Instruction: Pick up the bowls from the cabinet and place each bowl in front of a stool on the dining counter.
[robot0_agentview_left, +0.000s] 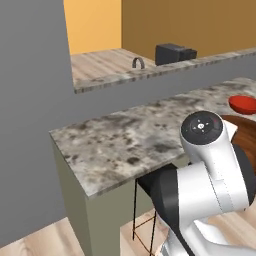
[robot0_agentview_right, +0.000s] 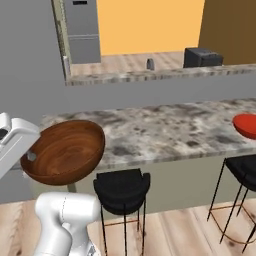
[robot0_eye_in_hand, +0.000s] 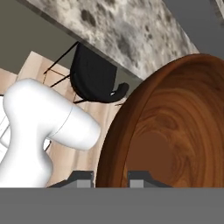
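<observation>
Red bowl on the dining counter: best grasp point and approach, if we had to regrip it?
Grip the red bowl by its rim, one finger inside and one outside, coming down from above. It sits upright and shallow on the dining counter, apart from other things, so its wall is too low and wide for a side grasp. The gripper already pinches the wooden bowl that way.

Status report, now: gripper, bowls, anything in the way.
Gripper shut on wooden bowl rim, bowl tilted, off the dining counter. Red bowl already on counter above right stool. Near stool spot clear.

speckled stone dining counter (robot0_agentview_right: 165, 132), glossy red bowl (robot0_agentview_right: 246, 124) resting on it
</observation>
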